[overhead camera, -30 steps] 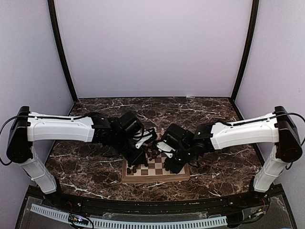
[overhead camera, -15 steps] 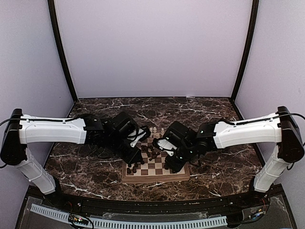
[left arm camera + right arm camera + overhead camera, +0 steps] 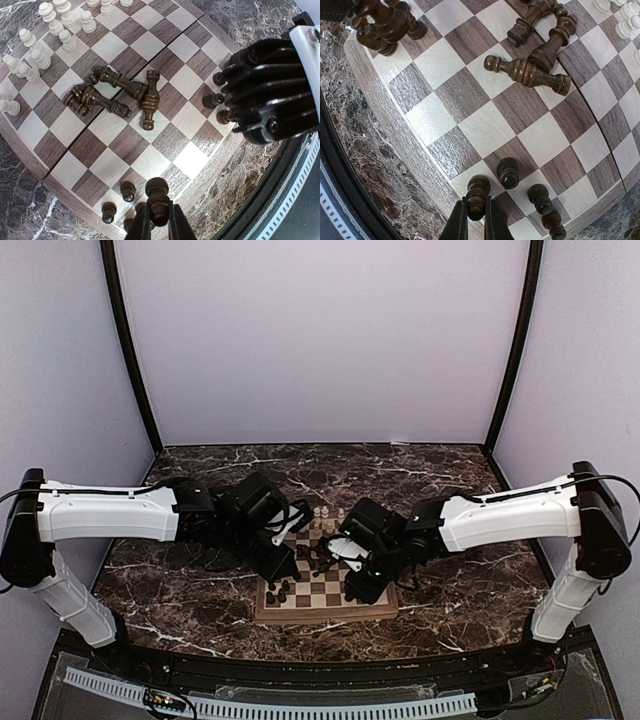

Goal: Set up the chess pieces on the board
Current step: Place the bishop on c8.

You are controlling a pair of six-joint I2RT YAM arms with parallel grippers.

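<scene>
I see left arm [image 3: 110, 512] and right arm [image 3: 510, 515] reaching inward; left gripper [image 3: 159, 214] clamps a dark piece [image 3: 157, 196], right gripper [image 3: 474, 214] a second dark piece [image 3: 477, 192].

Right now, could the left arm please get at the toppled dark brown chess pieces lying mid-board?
Probably not yet: the left gripper is shut on another dark brown piece, though the toppled pieces lie uncovered ahead.

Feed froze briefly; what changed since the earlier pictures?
The left arm pulled back slightly toward its side, uncovering cream pieces at the board's far edge; the right arm barely moved. The left claw and right claw stay shut on dark pieces; board unmoved.
</scene>
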